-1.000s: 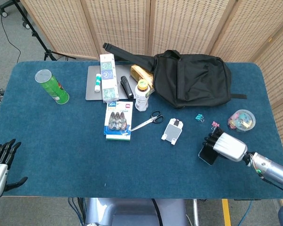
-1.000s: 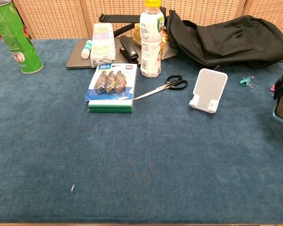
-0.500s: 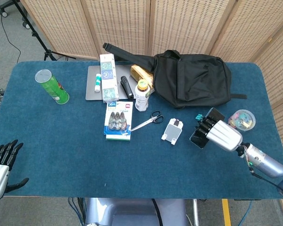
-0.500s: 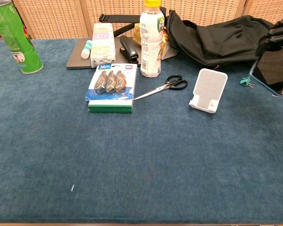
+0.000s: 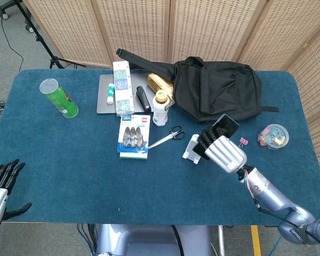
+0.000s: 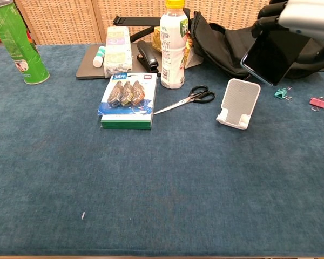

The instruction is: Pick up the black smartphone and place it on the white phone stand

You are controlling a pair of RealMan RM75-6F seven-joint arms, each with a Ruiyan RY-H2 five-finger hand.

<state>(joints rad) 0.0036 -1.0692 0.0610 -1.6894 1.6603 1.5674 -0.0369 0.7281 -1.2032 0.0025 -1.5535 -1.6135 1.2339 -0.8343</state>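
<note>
Fingers [image 6: 270, 12] gripping black smartphone [image 6: 271, 55], tilted, above white phone stand [image 6: 239, 103]

Lab: blue table [image 5: 69, 160], wicker screens [image 5: 149, 26], tripod [image 5: 40, 37].

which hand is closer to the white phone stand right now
Right. The right hand holds the black smartphone in the air just beside and above the white phone stand. The left hand is at the table's near-left corner.
</note>
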